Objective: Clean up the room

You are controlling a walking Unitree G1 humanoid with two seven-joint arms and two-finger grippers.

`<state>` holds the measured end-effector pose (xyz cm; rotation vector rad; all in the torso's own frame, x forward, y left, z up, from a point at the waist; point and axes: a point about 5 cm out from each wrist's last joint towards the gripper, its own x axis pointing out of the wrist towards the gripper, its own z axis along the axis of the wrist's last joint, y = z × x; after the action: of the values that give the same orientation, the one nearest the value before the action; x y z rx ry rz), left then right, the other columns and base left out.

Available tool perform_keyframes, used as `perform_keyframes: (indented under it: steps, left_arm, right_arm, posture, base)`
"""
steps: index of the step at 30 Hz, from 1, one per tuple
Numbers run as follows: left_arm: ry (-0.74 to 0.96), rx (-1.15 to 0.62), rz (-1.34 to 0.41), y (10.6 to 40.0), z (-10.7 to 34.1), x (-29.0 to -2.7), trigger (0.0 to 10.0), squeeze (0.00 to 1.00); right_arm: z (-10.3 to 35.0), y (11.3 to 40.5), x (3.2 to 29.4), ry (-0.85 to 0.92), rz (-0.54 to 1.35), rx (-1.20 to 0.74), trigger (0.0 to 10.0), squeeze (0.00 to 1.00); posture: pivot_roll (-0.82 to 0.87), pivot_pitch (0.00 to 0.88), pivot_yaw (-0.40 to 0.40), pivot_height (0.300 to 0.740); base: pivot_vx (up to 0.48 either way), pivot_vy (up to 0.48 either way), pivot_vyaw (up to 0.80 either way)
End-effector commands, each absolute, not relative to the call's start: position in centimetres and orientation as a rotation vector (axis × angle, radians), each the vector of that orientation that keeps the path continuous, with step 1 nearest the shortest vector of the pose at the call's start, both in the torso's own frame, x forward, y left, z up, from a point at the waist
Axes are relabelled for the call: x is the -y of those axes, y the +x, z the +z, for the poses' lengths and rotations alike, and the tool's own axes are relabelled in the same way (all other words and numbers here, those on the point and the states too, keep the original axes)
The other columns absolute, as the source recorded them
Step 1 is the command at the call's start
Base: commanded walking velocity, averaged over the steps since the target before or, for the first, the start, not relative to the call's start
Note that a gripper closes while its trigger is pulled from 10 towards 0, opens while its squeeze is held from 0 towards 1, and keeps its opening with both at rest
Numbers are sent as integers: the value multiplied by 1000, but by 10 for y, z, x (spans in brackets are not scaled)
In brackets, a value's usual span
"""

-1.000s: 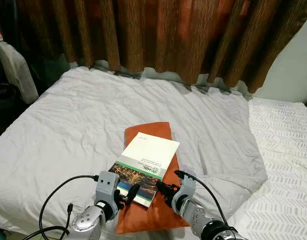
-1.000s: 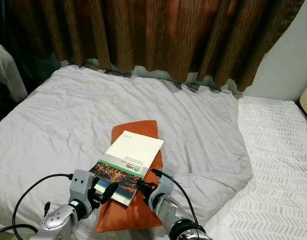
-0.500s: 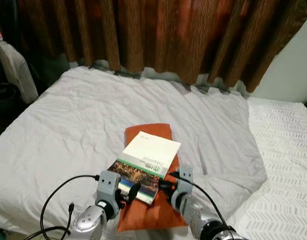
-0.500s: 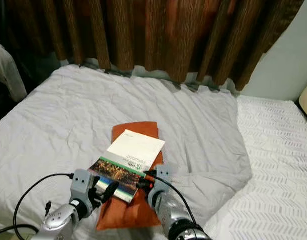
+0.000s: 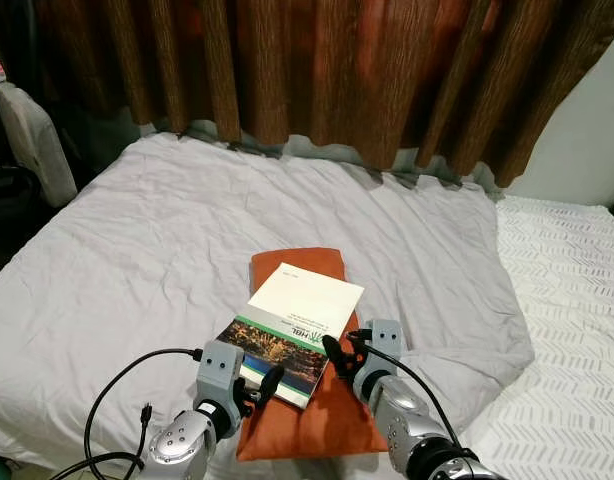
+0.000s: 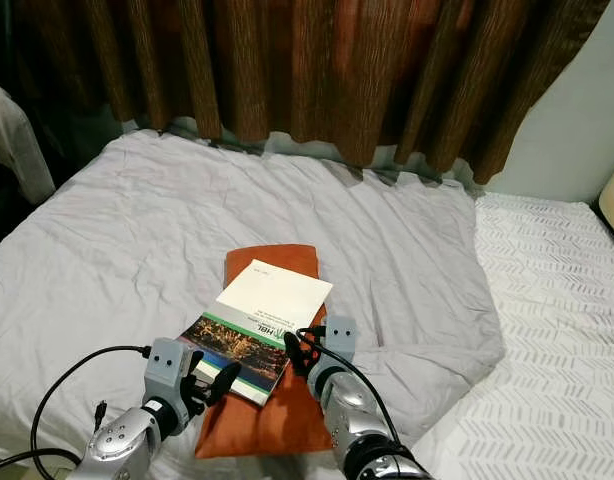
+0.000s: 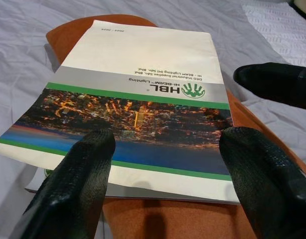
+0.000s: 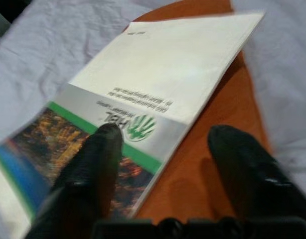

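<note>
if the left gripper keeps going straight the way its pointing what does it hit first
Most likely the booklet: the left gripper is open, fingers aimed at its near edge, where it lies on the orange cushion. Exact height over the cover is unclear.

1. Your booklet [image 5: 292, 332] is glossy paper.
2. The pad [image 5: 309, 428] under it looks like matt orange cloth.
3. The bed [image 5: 127, 250] wears wrinkled grey sheet.
4. Your fingers [image 7: 78, 189] are textured black rubber.

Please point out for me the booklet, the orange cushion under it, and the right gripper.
booklet [image 5: 309, 300], left eye view, on its white upper cover.
orange cushion [image 5: 322, 420], left eye view, on its bare near end.
right gripper [image 8: 165, 149], right wrist view, midway between its fingertips.
</note>
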<state>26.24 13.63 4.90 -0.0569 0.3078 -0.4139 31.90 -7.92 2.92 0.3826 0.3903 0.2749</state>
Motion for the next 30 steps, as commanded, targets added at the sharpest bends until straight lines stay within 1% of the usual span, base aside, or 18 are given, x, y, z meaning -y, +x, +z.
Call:
perform_keyframes:
  steps: [1,2,5,7,8,14,22,30]
  left_arm:
    - [-42,-301,-434,263,51,-132,10000,0]
    - [-42,-301,-434,263,51,-132,10000,0]
    - [-40,-300,-439,263,51,-131,10000,0]
    - [-37,-298,-440,263,51,-130,10000,0]
    - [-36,-296,-441,263,52,-130,10000,0]
    - [-37,-297,-433,261,51,-131,10000,0]
    - [-37,-295,-426,261,51,-131,10000,0]
    - [-26,-297,-436,259,49,-130,10000,0]
  right_arm:
    - [25,314,71,471,305,-436,10000,1000]
    - [25,314,71,471,305,-436,10000,1000]
    - [20,308,57,534,342,-505,10000,1000]
    - [19,307,55,548,342,-521,10000,1000]
    - [18,306,54,577,344,-538,10000,0]
    - [21,307,48,570,384,-532,10000,0]
    - [20,305,41,648,399,-571,10000,0]
    - [24,306,36,665,433,-569,10000,0]
  posture:
    - [143,121,-113,740]
    - [143,121,-113,740]
    - [146,125,-116,740]
    - [148,126,-118,740]
    - [150,127,-120,740]
    - [154,130,-127,740]
    - [160,130,-132,740]
    - [161,132,-133,740]
  base:
    - [0,0,0]
    - [0,0,0]
    - [0,0,0]
    - [0,0,0]
    - [0,0,0]
    - [0,0,0]
    - [0,0,0]
    - [0,0,0]
